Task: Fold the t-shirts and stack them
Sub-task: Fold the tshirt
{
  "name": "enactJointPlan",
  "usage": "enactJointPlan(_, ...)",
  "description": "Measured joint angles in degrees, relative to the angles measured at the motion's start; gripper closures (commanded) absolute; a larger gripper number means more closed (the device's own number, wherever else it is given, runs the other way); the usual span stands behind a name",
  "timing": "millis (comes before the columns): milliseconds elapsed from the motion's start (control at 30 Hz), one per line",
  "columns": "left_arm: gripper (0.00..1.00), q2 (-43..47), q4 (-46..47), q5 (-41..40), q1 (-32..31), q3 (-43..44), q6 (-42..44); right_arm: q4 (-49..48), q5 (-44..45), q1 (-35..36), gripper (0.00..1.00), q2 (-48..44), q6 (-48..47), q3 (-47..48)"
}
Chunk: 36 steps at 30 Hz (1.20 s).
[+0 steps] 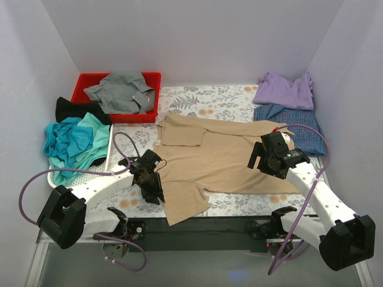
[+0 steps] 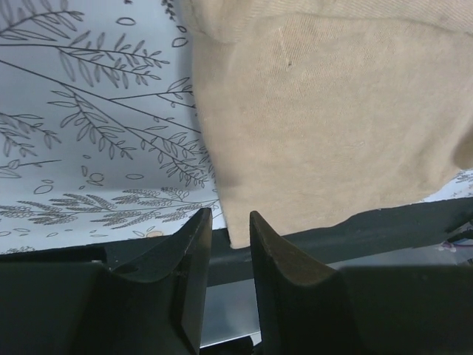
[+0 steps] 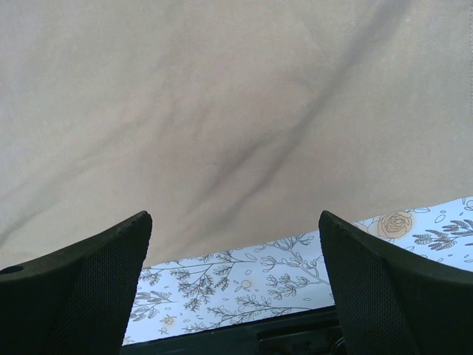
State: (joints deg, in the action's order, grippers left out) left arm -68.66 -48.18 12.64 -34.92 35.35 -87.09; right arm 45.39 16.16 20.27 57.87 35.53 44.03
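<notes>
The tan shirt point(image 1: 221, 158) lies spread nearly flat in the middle of the top view, on the flowered table cover point(image 1: 203, 101), with one flap reaching toward the lower edge of the frame. I judge the step in hand to be the folding of its near sleeve. Its far edge has already been turned over.

The corner of that flap point(image 2: 235, 240) sits right at the mouth of the left gripper point(image 2: 230, 222), whose jaws stand only a slit apart. Whether they pinch the cloth, I cannot tell. The right gripper point(image 3: 235, 244) hangs over the shirt's right half, spread wide and holding nothing.

The next move probably calls for a sure pinch on that corner and a matching hold on the right side, then a lift across the body.

At upper right, the lavender shirt point(image 1: 284, 91) rests on the checked shirt point(image 1: 299, 128).
</notes>
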Motion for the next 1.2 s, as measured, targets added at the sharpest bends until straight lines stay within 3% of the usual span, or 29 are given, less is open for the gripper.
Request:
enactJointPlan(367,0.72,-8.3,2.6,-4.8,-8.5,1.4,-7.3,0.0,0.1,0.0,0.02,1.2,-1.7,0.0)
enactJointPlan(467,0.80,-9.2,3.0,-4.9,-9.6,1.9,-8.4,0.0,0.3,-0.1,0.02,1.2,-2.2,0.0)
enactJointPlan(533,1.00,-10.0,3.0,-4.8,-10.0,2.4,-8.8,0.0,0.4,-0.2,0.02,1.2,-2.5,0.0)
enactJointPlan(900,1.00,-10.5,2.4,-12.2,-10.5,7.8,-7.2,-0.2,1.4,-1.5,0.01,1.5,-3.0,0.0)
enactJointPlan(1200,1.00,-9.7,-0.3,-13.3,-6.2,15.6,-3.7,-0.6,1.7,-1.7,0.02,3.5,-4.0,0.0)
